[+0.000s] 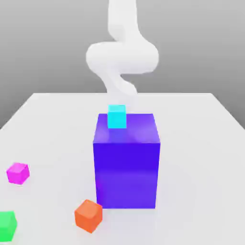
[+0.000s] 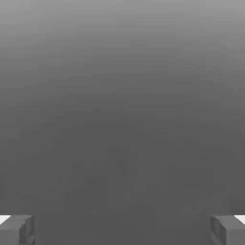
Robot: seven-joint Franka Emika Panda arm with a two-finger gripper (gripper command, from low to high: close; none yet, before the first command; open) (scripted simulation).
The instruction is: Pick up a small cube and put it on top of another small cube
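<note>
- Magenta cube (image 1: 18,173) sits on the table (image 1: 201,143) at the exterior view's left, apart from the green cube (image 1: 6,226) nearer the front corner.
- Gripper (image 2: 122,229) has its jaws spread wide, gripping nothing.

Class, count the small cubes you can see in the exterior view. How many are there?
4: magenta cube at the table's left, green cube at the bottom-left corner, orange cube before the big blue block, cyan cube atop it. Others may hide behind the block.

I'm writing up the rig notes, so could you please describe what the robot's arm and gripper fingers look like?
The arm is plain white, smooth and rounded, with no cables or markings visible. In the hand view, the gripper has blocky grey fingers with white upper faces.
</note>
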